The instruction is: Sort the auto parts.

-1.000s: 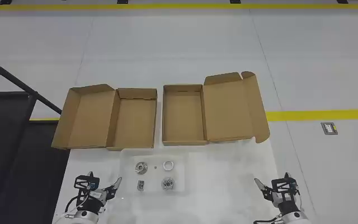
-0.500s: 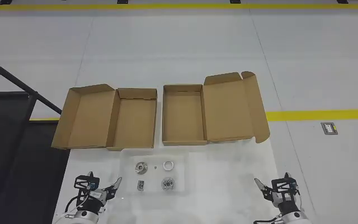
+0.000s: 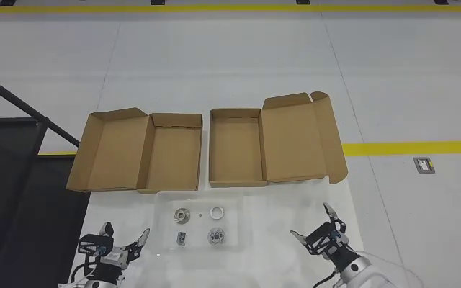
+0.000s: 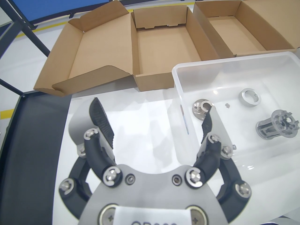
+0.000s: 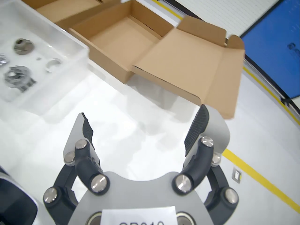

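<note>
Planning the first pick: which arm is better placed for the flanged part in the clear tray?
Left, likely: left gripper hangs open beside the tray, flanged part near its fingertip; right gripper is farther off.

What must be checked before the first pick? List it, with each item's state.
1. Left gripper open and empty: ok.
2. Right gripper open and empty: ok.
3. Left box open, nothing inside: ok.
4. Right box open, nothing inside: ok.
5. Flanged part, ring and splined hub lie apart in the clear bin: ok.
6. Which box takes which part: cannot tell.
</note>
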You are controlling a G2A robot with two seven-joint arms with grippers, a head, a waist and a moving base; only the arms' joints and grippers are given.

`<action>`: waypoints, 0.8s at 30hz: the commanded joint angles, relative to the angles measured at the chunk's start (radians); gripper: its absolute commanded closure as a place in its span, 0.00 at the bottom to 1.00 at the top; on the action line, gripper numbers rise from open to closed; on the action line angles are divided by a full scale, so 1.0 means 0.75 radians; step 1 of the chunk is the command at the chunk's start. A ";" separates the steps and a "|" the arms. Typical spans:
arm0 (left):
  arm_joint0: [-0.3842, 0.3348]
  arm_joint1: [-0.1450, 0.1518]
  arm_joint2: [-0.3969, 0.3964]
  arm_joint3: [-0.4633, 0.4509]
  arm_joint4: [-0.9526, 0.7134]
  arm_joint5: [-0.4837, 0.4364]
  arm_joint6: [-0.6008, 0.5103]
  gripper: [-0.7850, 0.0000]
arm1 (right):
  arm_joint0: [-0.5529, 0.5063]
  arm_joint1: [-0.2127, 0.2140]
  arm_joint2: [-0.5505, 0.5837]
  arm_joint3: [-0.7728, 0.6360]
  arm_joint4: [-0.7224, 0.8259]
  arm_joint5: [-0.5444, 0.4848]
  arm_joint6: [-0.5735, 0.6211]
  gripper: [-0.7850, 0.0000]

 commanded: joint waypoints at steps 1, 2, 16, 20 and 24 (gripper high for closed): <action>-0.001 0.000 0.000 0.000 0.000 0.001 -0.002 0.00 | -0.001 0.000 0.005 0.004 0.001 0.026 -0.003 0.00; -0.001 0.000 0.000 0.000 0.000 0.001 -0.002 0.00 | -0.001 0.000 0.005 0.004 0.001 0.026 -0.003 0.00; -0.020 -0.003 0.001 0.018 0.002 0.022 -0.023 0.00 | 0.072 -0.006 -0.105 -0.010 -0.011 -0.054 0.044 0.00; -0.035 -0.008 -0.009 0.028 -0.023 0.046 -0.024 0.00 | 0.233 -0.024 -0.261 -0.016 0.016 -0.096 0.194 0.00; -0.018 -0.008 -0.043 0.026 -0.043 0.030 -0.013 0.00 | 0.445 -0.058 -0.451 0.045 0.138 -0.119 0.404 0.00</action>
